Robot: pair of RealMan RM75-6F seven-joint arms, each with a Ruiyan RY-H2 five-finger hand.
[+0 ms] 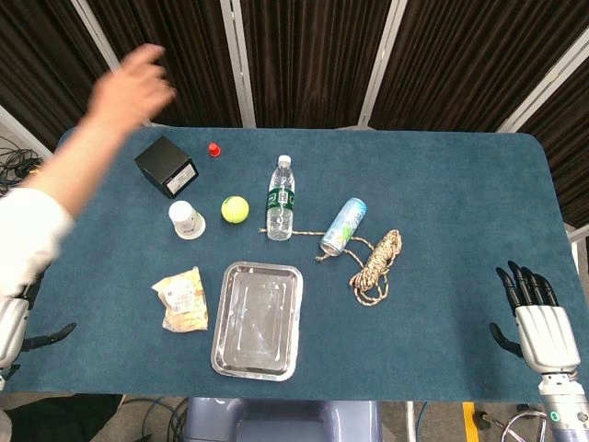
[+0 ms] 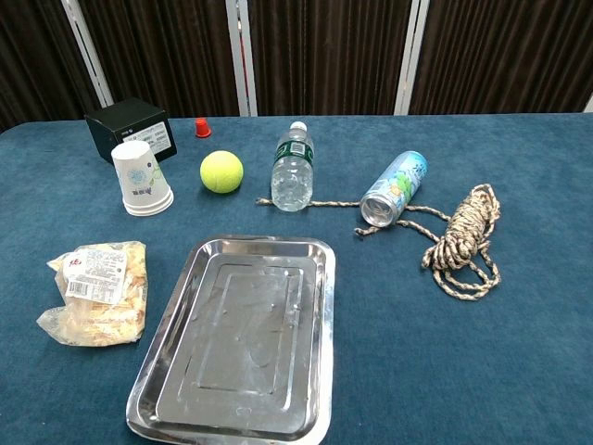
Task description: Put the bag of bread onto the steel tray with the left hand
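The bag of bread [image 1: 181,299] [image 2: 95,292], a clear packet with a white label, lies flat on the blue table just left of the steel tray [image 1: 258,319] [image 2: 241,338]. The tray holds nothing. My left hand [image 1: 17,324] shows only partly at the table's near left corner, well left of the bag, thumb sticking out and nothing in it. My right hand [image 1: 534,311] rests at the near right corner with its fingers spread and holds nothing. Neither hand appears in the chest view.
A person's arm [image 1: 97,147] reaches over the far left of the table. Behind the tray stand a black box [image 1: 167,166], red cap [image 1: 213,148], paper cup [image 1: 187,220], tennis ball [image 1: 235,209], water bottle [image 1: 281,198], lying can [image 1: 343,225] and rope coil [image 1: 377,265].
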